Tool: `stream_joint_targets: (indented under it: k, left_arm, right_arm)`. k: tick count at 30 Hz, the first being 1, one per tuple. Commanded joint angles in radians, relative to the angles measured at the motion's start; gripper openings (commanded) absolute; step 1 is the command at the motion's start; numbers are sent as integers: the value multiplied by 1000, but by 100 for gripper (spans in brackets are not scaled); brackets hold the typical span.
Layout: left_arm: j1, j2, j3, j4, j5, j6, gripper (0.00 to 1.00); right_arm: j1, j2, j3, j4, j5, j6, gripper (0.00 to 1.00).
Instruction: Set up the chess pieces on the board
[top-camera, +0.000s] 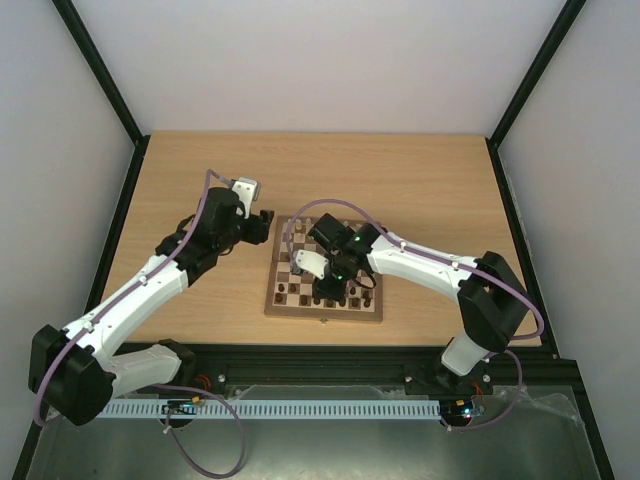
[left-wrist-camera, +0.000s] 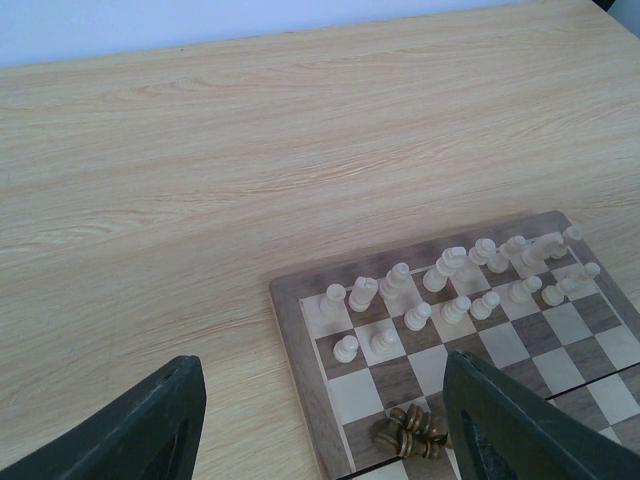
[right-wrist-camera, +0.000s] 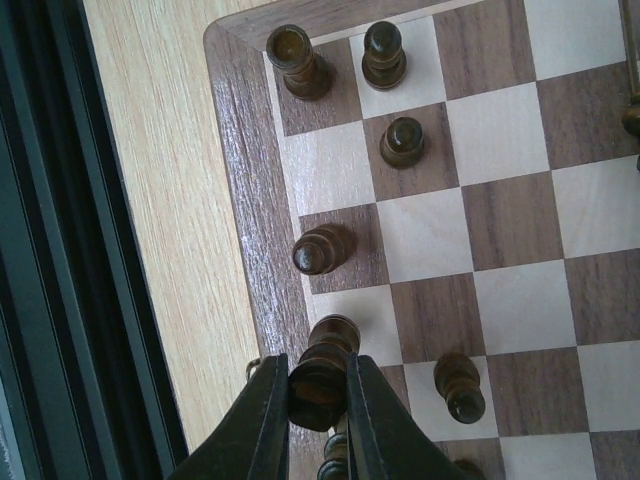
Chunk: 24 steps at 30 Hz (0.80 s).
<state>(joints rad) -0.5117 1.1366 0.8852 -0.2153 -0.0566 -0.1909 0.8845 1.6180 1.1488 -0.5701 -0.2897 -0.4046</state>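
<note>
The board (top-camera: 322, 312) lies in the middle of the table. My right gripper (top-camera: 330, 291) is over its near edge. In the right wrist view it (right-wrist-camera: 318, 402) is shut on a dark brown piece (right-wrist-camera: 322, 372), held at the board's edge row beside the border (right-wrist-camera: 250, 200). Other dark pieces (right-wrist-camera: 320, 250) stand upright on nearby squares. My left gripper (top-camera: 262, 222) hovers at the board's far left corner, open and empty (left-wrist-camera: 330, 440). Cream pieces (left-wrist-camera: 440, 275) stand in two rows. A few dark pieces (left-wrist-camera: 412, 432) lie toppled in a pile near the board's left edge.
The black frame rail (right-wrist-camera: 60, 300) runs close along the board's near side. Bare wooden table (left-wrist-camera: 250, 150) stretches beyond and left of the board. White walls enclose the table on three sides.
</note>
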Motion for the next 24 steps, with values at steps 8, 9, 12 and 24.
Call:
stream_joint_targets:
  k: [8,9,12,24]
  left_arm:
    - [2,0,-5,8,7,-2,68]
    - [2,0,-5,8,7,-2,68]
    - [3,1,-5,7,9,-2,68]
    - [2,0,-3,7,16,1,68]
  right_arm:
    - [21,34,-10,-19,15,-2,9]
    - [23,36,-11,-20,15,-2,10]
    - [25,42,-13,-11,30,2,10]
    - [24,1,20,-55,38,-12,37]
